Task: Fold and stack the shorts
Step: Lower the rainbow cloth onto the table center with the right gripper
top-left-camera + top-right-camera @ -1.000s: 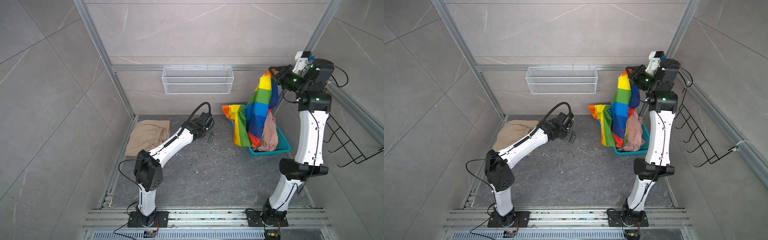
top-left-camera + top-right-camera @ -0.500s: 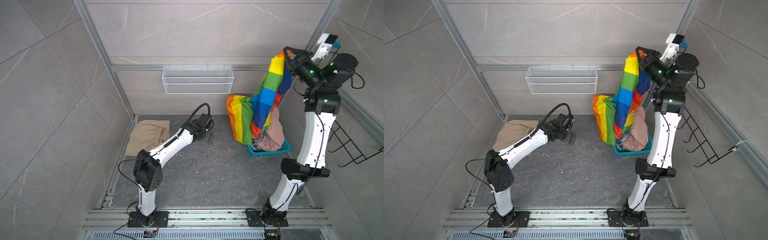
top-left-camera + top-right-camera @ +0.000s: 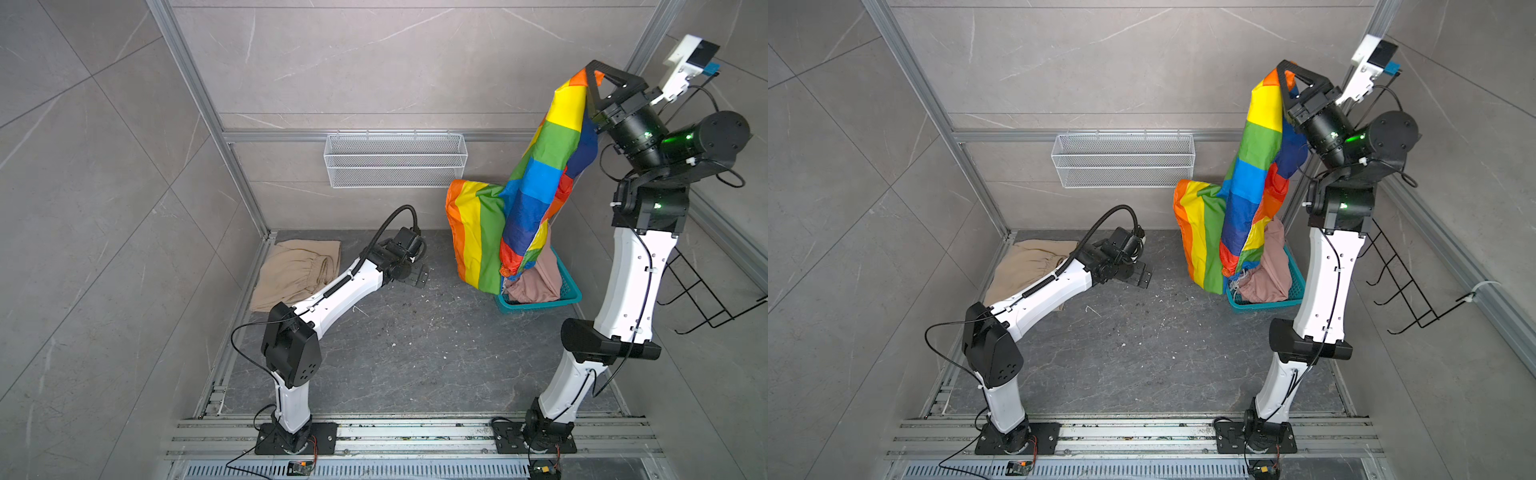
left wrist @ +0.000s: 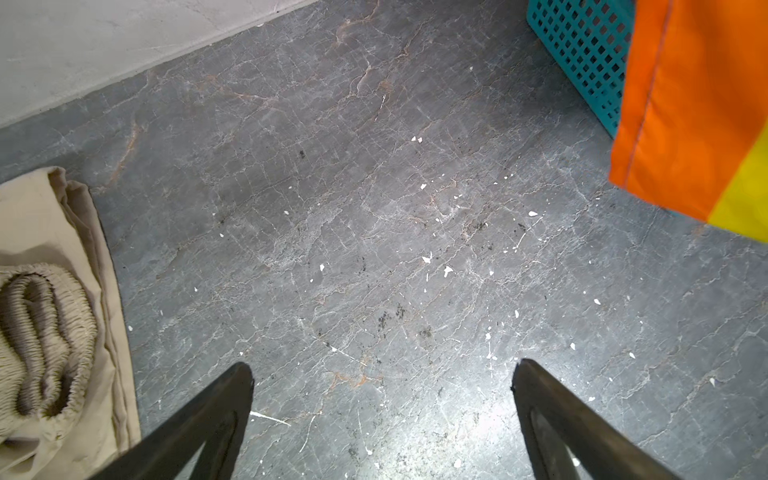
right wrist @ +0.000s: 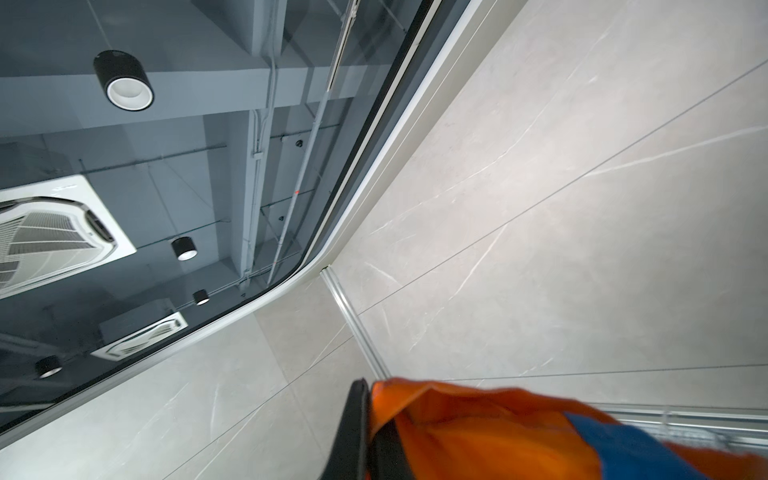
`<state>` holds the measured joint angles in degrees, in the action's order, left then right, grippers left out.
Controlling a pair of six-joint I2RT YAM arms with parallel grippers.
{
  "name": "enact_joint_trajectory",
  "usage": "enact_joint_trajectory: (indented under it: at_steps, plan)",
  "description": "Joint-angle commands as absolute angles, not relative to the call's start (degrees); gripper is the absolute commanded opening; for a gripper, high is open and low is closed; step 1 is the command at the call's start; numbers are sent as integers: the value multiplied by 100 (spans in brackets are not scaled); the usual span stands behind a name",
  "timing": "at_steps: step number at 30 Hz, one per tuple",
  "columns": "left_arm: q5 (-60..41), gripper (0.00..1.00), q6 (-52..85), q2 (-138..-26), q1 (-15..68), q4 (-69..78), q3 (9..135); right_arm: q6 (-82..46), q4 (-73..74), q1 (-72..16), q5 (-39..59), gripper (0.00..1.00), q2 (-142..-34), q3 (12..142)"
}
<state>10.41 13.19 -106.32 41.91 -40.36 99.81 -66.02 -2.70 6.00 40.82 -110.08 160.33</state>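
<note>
We've hoisted the rainbow shorts (image 3: 536, 178), clamped in our right gripper (image 3: 590, 75), nearly clear of the basket (image 3: 540, 305); left gripper (image 4: 382, 370) wide, empty

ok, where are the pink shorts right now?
In both top views, right side: the pink shorts sit bunched in the teal basket, against the hanging rainbow shorts.

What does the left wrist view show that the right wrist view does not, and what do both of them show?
Only the left wrist view: the beige fabric shorts with a gathered waistband, the teal perforated plastic basket, the dark stone floor and the open left gripper.
Only the right wrist view: a round black ceiling lamp, a white ceiling air-conditioning unit and the shut right gripper.
Both: the rainbow-striped fabric shorts, whose orange edge the right gripper clamps.
</note>
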Motion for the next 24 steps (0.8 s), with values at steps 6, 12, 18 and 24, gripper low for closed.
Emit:
enact_joint_trajectory:
  at_steps: [6,12,18,24]
  plan:
    - [-8,100,2244,-9707,3536,-3365,9172,-5891,-166,-1271,4244,0,-10990,15891]
    - [-564,100,2845,-8876,2637,-2879,8115,-5667,-228,-2379,4210,0,-11521,15981]
    - [-805,100,2998,-8262,2018,-2873,7457,-5561,-857,-2271,3719,0,-12443,16375]
    - [-959,100,3061,-8007,1960,-2842,7137,-4826,-2967,-2073,3259,0,-13449,16585]
